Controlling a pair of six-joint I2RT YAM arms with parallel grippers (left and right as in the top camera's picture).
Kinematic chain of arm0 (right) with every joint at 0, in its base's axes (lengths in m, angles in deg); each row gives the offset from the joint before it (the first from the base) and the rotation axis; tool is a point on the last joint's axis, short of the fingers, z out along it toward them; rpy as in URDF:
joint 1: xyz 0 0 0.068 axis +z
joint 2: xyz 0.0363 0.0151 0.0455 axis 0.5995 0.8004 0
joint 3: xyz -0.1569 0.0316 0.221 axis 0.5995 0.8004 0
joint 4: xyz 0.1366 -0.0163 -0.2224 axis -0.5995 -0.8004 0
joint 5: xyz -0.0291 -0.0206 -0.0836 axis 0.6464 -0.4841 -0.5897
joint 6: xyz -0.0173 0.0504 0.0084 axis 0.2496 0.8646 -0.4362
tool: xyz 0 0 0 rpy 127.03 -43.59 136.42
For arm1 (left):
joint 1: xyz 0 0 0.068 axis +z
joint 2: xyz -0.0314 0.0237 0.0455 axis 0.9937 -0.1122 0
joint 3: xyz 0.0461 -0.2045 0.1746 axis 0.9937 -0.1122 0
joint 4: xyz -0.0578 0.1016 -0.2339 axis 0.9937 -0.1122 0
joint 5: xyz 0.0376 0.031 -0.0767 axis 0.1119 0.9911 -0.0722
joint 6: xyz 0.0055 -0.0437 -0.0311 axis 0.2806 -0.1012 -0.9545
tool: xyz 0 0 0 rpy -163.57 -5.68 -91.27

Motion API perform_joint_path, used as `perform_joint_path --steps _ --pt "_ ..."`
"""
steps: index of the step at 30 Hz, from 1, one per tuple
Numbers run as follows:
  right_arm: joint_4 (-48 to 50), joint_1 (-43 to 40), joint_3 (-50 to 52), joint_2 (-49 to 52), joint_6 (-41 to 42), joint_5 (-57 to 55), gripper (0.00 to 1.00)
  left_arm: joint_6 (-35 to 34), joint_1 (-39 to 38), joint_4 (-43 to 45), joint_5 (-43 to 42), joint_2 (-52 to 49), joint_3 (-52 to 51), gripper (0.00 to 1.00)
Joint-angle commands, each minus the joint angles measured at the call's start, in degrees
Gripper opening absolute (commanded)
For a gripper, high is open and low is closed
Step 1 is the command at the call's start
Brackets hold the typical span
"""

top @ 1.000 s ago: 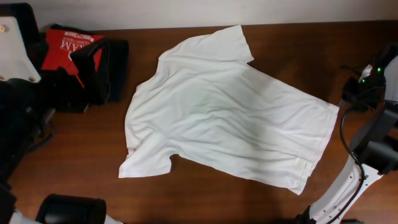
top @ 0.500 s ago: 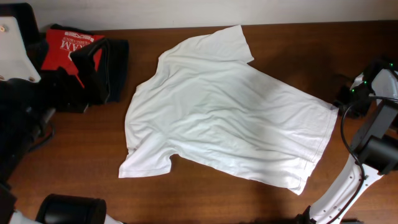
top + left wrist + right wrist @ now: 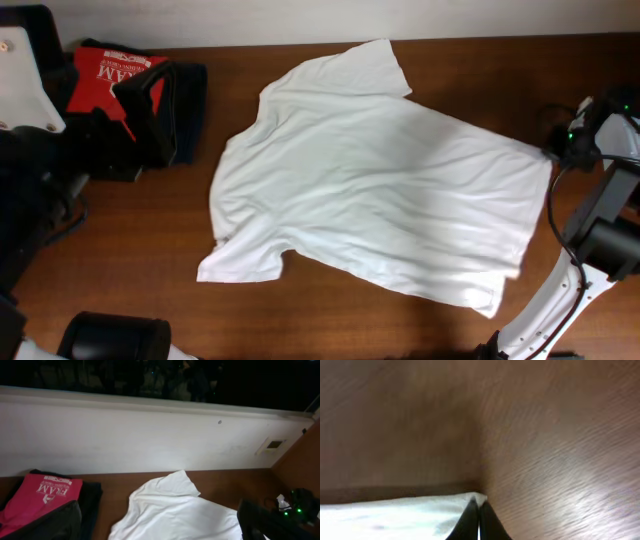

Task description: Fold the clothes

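Note:
The white T-shirt lies spread on the wooden table, plain side up, its sleeves to the left and its hem to the right; no graphic or lettering shows. It also shows in the left wrist view. My right gripper is at the shirt's upper right hem corner. In the right wrist view its dark fingers are pressed together on the white corner. My left gripper's open dark jaws show at the back left, in front of the red shirt.
A red shirt with white lettering lies on dark folded garments at the back left. A white wall runs behind the table. The right arm's white base stands at the front right.
The shirt's right hem corner has been taken by my right gripper and pulled right and back, stretching the fabric flatter. The right gripper moved down onto that corner.

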Motion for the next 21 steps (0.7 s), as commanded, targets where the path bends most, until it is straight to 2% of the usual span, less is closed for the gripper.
perform_joint_path --steps 1,6,7,8,9,10,11,16,18,21 --pt "7.3 -0.2 0.4 0.3 -3.2 -6.1 0.04 -0.5 0.0 0.0 0.2 -0.1 -0.1 0.99" --pt "23.4 -0.2 -0.2 0.3 -4.4 -6.2 0.04 -0.5 0.0 0.0 0.2 -0.1 -0.1 0.99" --pt "23.2 -0.2 -1.7 0.3 -4.4 -6.1 0.04 -0.5 0.0 0.0 0.2 -0.1 -0.1 0.99" --pt "21.3 -0.2 -5.2 0.0 -4.4 -6.1 0.18 -0.5 0.0 0.0 0.2 -0.1 -0.1 0.99" --pt "17.8 -0.1 -9.2 -0.8 -4.4 -6.1 0.73 -0.5 0.0 0.0 0.2 -0.1 -0.1 0.99" --pt "13.1 -0.1 -13.6 -2.3 -4.0 -5.9 0.89 -0.5 0.0 0.0 0.2 -0.1 -0.1 0.99" --pt "8.4 -0.1 -17.1 -4.2 -3.7 -5.2 0.98 -0.5 0.0 0.0 0.2 -0.1 -0.1 0.99" --pt "-14.1 -0.1 -21.2 -12.5 -2.8 13.7 0.98 -0.5 0.0 0.0 0.2 -0.1 -0.1 0.99" --pt "-19.6 -0.1 -21.2 -16.3 0.9 13.6 0.98 -0.5 0.0 0.0 0.2 -0.1 -0.1 0.99" --pt "-25.3 -0.1 -21.1 -17.4 1.0 13.5 0.98 -0.5 0.0 0.0 0.2 -0.1 -0.1 0.99"
